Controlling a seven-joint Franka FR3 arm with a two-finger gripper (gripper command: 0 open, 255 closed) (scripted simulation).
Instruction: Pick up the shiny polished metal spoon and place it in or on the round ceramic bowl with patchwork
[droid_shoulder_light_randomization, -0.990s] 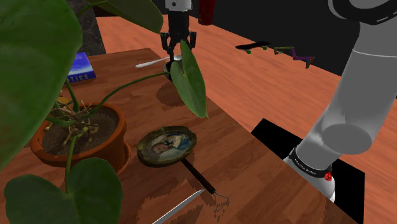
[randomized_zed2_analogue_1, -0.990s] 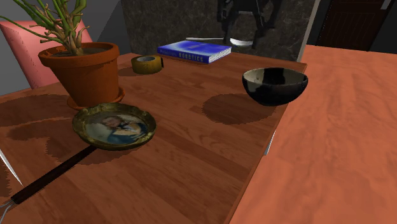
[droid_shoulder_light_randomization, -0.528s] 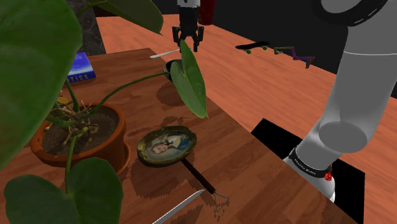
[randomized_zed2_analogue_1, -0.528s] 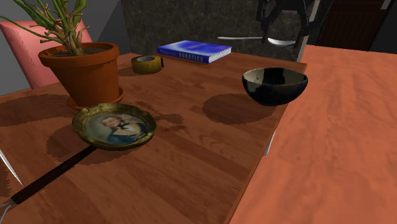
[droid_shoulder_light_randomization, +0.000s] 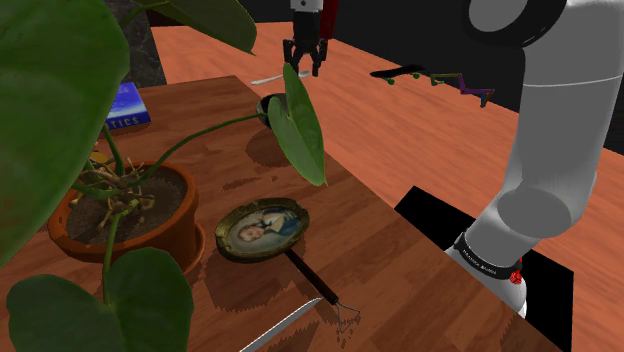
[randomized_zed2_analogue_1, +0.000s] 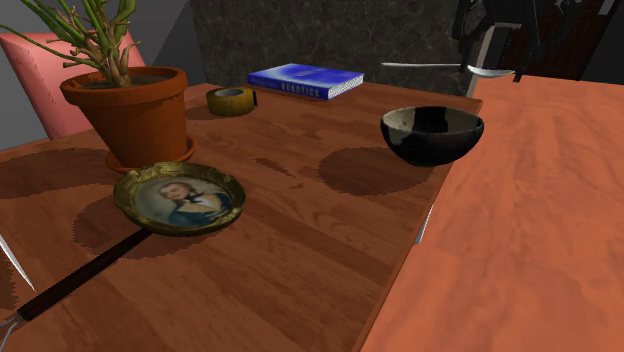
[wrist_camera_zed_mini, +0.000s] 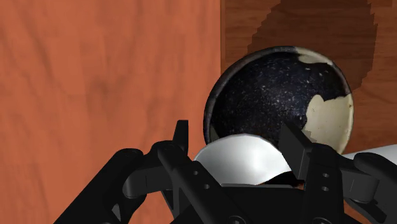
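Second exterior view: spoon (randomized_zed2_analogue_1: 485, 70) farther right

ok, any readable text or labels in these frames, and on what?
"TICS": white letters on the edge of the blue book; the word's start is hidden behind a leaf, and it is too blurred to read in the second exterior view.
Small white lettering on the dark band at the arm's foot: too small to read.
Nothing else carries text.

Pincer (wrist_camera_zed_mini: 235, 145) clasps the spoon (wrist_camera_zed_mini: 245, 162) — dark speckled bowl (wrist_camera_zed_mini: 267, 89), cream-patched, just beyond.
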